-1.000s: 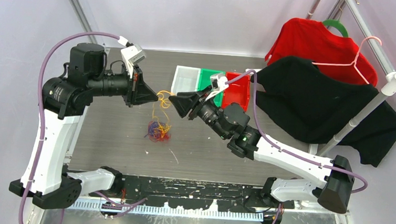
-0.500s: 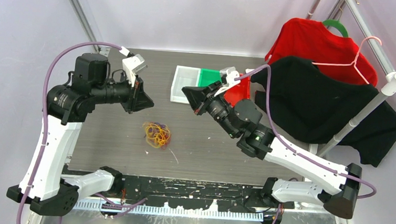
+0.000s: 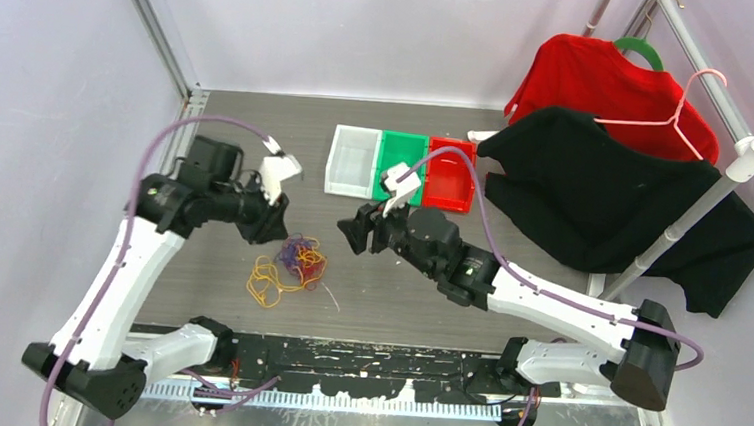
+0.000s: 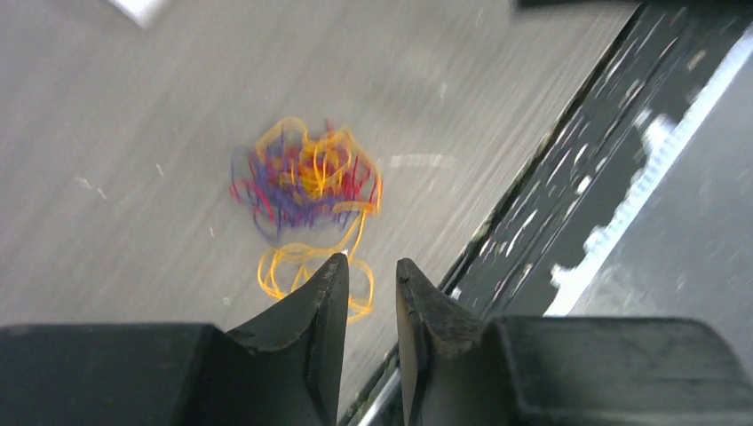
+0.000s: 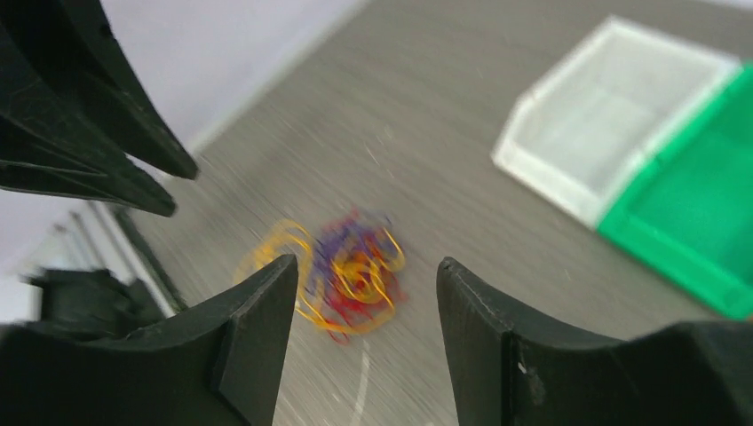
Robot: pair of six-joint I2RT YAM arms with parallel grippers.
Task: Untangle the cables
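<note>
Cables (image 3: pixel 297 260) blurred in wrist views; left gripper (image 4: pixel 371 263) jaws narrowly apart; right gripper (image 5: pixel 366 263) jaws wide apart

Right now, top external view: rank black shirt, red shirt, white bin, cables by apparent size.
1. black shirt
2. red shirt
3. white bin and cables: about alike with the loose loops counted, so not ranked.

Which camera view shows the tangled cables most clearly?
The top external view: the cables appear sharp and whole, with the loose orange loops visible too. Both wrist views show them closer, but blurred by motion.
</note>
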